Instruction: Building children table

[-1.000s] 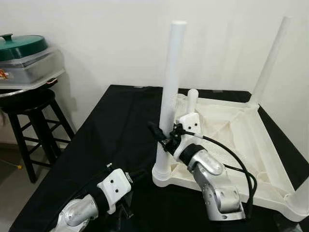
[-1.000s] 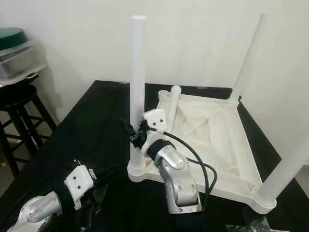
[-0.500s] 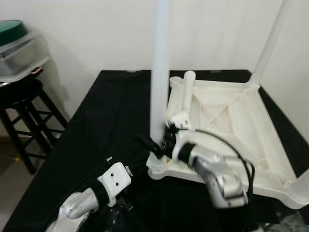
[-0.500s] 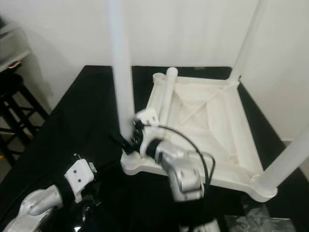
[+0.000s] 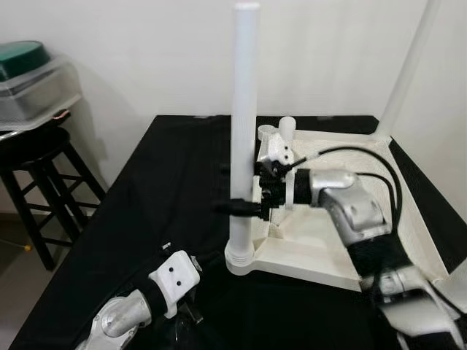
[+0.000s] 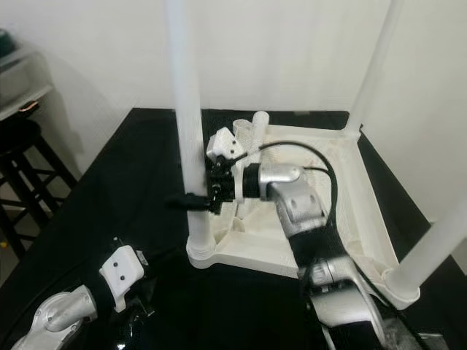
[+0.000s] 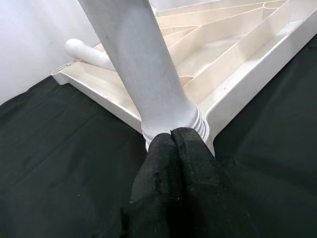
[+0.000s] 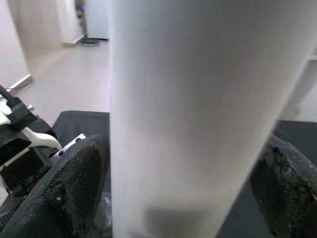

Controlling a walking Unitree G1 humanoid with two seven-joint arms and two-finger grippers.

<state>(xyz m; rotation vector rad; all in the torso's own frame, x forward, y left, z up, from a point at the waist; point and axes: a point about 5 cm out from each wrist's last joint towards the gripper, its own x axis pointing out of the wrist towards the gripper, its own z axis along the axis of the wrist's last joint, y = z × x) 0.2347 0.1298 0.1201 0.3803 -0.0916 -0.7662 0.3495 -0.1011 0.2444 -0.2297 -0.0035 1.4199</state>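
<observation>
Since a second ago, right gripper [image 5: 244, 207] rose up the near-left leg [image 5: 243, 131], fingers straddling its upright axis. Left gripper [image 7: 173, 148], pinched shut, hovered near at the socket. Beyond, the upturned tabletop [image 5: 350, 219] lay on black cloth [image 5: 168, 175].

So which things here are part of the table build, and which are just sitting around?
Part of the job:
- upturned white tabletop
- near leg, right gripper fingers around it
- loose leg lying in the tabletop
- left gripper, fingers shut at the near leg's base

Lying about:
- black stool
- green-lidded container
</observation>
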